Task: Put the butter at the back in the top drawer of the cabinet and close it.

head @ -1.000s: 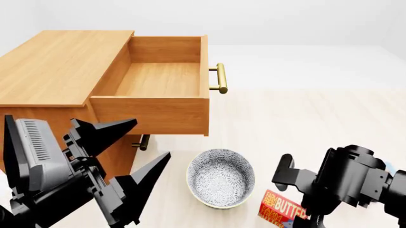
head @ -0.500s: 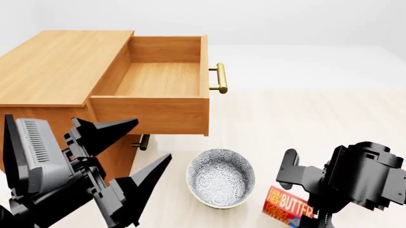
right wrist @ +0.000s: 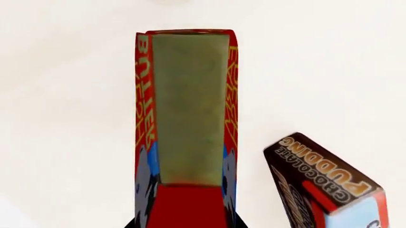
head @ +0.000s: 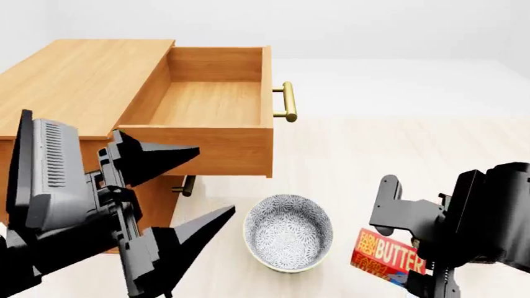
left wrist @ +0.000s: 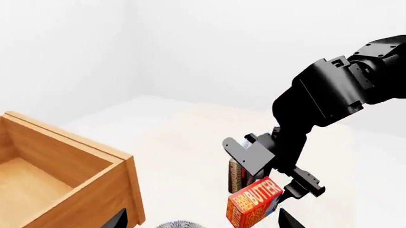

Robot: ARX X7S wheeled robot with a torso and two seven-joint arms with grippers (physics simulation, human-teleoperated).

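- Our right gripper clamped one butter box, lettered "FARM FRESH BUTTER", lifted off the floor beside the bowl.
- One "CHOCOLATE PUDDING" box stood on the floor nearby.
- Our left gripper hung spread wide, holding nothing.
- The cabinet's top drawer stood open.

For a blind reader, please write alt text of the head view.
The black right gripper holds a red-and-yellow butter box beside a grey patterned bowl. Behind, the light-brown wooden cabinet's top drawer stands open; the left gripper is open.
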